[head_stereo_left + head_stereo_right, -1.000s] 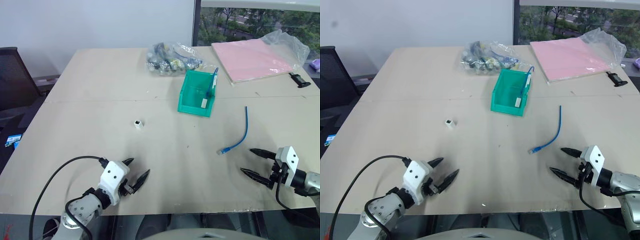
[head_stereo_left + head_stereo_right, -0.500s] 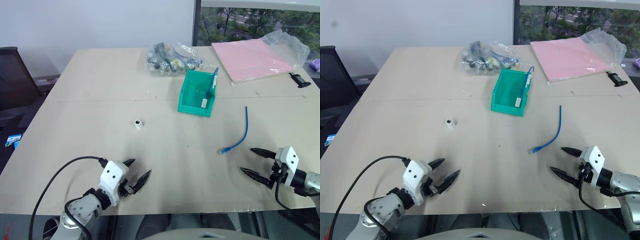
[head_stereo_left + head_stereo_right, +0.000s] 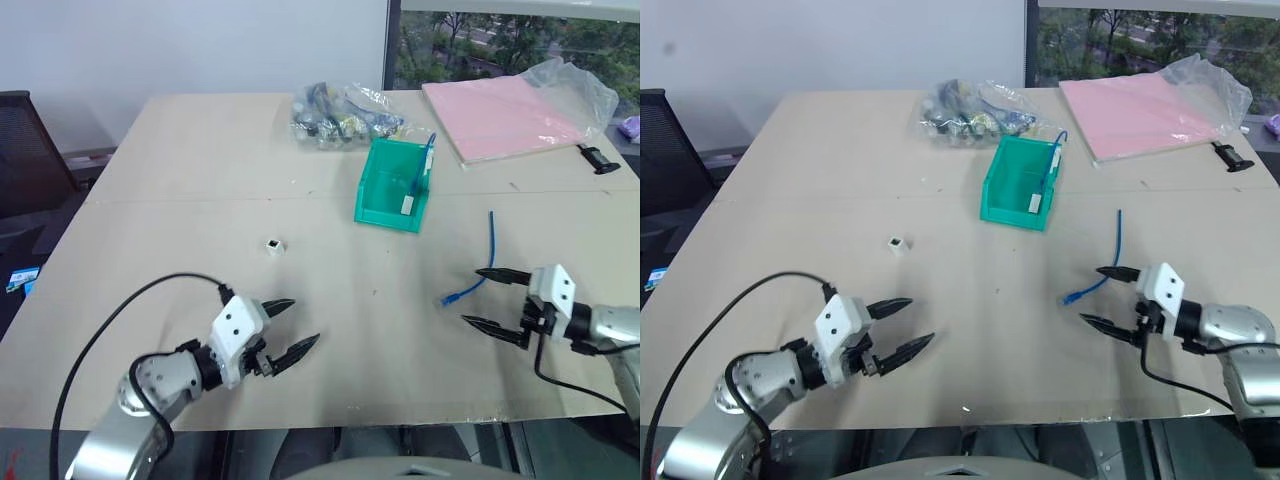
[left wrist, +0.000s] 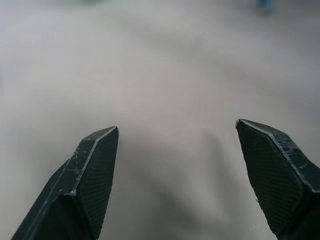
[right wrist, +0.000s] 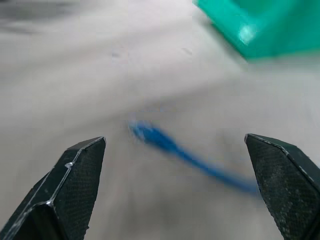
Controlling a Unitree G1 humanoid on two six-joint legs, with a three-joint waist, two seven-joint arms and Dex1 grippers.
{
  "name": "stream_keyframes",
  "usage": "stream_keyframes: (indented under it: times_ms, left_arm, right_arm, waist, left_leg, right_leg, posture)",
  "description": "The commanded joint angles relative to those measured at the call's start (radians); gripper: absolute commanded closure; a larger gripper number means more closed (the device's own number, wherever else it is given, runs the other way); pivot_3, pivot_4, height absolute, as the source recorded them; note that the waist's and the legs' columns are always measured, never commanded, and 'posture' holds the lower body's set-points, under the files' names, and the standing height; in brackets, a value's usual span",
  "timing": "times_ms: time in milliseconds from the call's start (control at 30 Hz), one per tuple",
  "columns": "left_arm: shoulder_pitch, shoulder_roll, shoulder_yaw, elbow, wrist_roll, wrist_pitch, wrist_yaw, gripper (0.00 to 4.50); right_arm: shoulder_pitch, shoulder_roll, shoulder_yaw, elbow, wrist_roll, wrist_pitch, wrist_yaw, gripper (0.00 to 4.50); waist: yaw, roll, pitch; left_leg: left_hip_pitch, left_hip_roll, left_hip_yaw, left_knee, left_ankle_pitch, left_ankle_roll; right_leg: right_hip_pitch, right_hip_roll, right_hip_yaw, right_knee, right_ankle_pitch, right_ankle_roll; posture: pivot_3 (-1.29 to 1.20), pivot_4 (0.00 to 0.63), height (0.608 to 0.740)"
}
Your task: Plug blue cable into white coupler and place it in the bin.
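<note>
Presently the work stands at the approach step: the right gripper (image 3: 492, 297) hangs with jaws wide and empty, the blue cable (image 3: 480, 263) lying on the table (image 3: 180, 200) just beyond its fingertips. The left gripper (image 3: 292, 324) is likewise spread and empty, the white coupler (image 3: 274, 244) well ahead of it and the bin (image 3: 392, 185) farther off; next, in my judgement, the right jaws must settle over the cable's plug end and close

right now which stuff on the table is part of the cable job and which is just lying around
For the job:
- blue cable, loose on the table
- white coupler, standing alone
- bin, already holding a cable and a white piece

Just lying about:
- clear bag of dark cables
- pink sheet in plastic
- small black item beside it
</note>
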Motion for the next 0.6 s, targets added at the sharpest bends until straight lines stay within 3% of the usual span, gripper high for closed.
stream_keyframes:
  times_ms: [33,167,333,433,600]
  left_arm:
    - [-0.092,0.047,-0.016,-0.053,-0.099,0.052,-0.093,0.65]
    - [-0.205,0.103,-0.038,-0.085,-0.202,0.126,-0.181,0.65]
    - [-0.264,0.135,-0.036,-0.065,-0.217,0.143,-0.232,0.65]
    - [-0.259,0.160,-0.027,-0.053,-0.201,0.134,-0.265,0.65]
    - [-0.241,0.174,-0.026,-0.071,-0.193,0.128,-0.274,0.65]
  right_arm:
    - [-0.093,-0.008,0.070,0.059,-0.054,-0.042,0.060,0.10]
    - [-0.211,-0.023,0.137,0.199,-0.109,-0.093,0.136,0.10]
    - [-0.285,-0.037,0.170,0.295,-0.120,-0.122,0.226,0.10]
    - [-0.331,-0.034,0.184,0.345,-0.129,-0.146,0.264,0.88]
    - [-0.378,-0.018,0.204,0.389,-0.142,-0.175,0.298,3.39]
  waist:
    - [-0.001,0.000,0.001]
    - [0.000,-0.003,0.006]
    - [-0.001,-0.003,0.009]
    - [-0.004,-0.002,0.010]
    - [-0.004,-0.002,0.010]
  left_leg:
    - [-0.001,0.000,0.000,0.000,0.000,0.000]
    - [-0.004,0.000,-0.001,0.000,0.003,-0.004]
    - [-0.005,0.000,-0.001,0.000,0.003,-0.005]
    - [-0.005,0.000,-0.001,0.001,0.003,-0.005]
    - [-0.005,0.000,-0.001,0.001,0.003,-0.005]
  right_leg:
    - [-0.001,0.000,0.000,0.000,0.000,0.000]
    - [-0.003,0.000,-0.001,-0.001,0.000,0.000]
    - [-0.005,0.000,-0.001,-0.002,0.000,0.000]
    - [-0.005,0.000,-0.001,-0.001,0.000,0.000]
    - [-0.005,0.000,-0.001,0.000,0.000,0.000]
  posture:
    - [0.00,0.150,0.739]
    - [0.00,0.150,0.739]
    - [0.00,0.150,0.739]
    - [0.00,0.150,0.739]
    - [0.00,0.150,0.739]
